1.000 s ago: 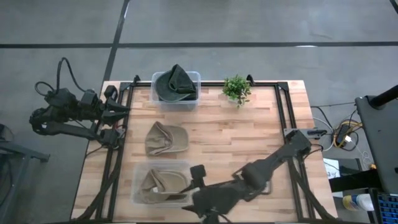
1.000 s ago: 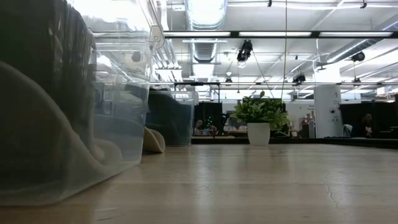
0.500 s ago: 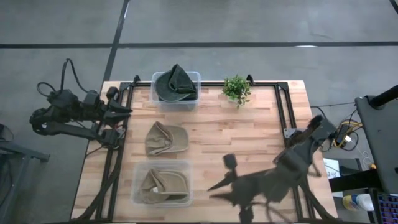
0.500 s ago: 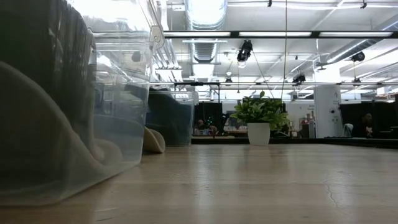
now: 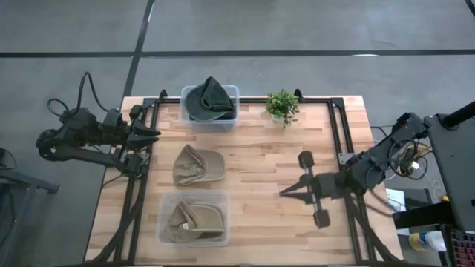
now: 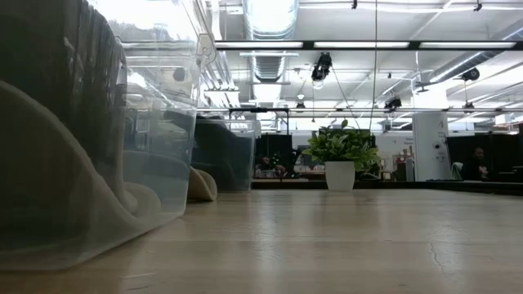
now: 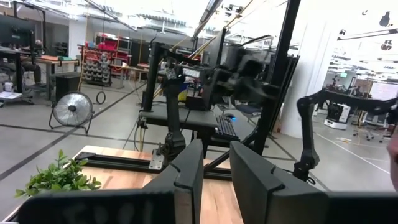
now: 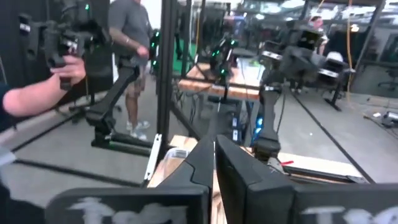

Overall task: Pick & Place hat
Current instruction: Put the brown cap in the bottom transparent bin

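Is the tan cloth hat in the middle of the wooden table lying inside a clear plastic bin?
No, the tan cloth hat lies directly on the bare wooden table, between the two clear plastic bins.

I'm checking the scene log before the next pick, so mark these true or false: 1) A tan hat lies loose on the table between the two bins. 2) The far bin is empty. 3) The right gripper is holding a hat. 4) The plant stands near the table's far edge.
1) True: the tan hat lies on the wood between the far bin and the near bin.
2) False: the far bin holds a dark hat.
3) False: the right gripper hangs over bare table, holding nothing.
4) True: the plant stands by the far edge.
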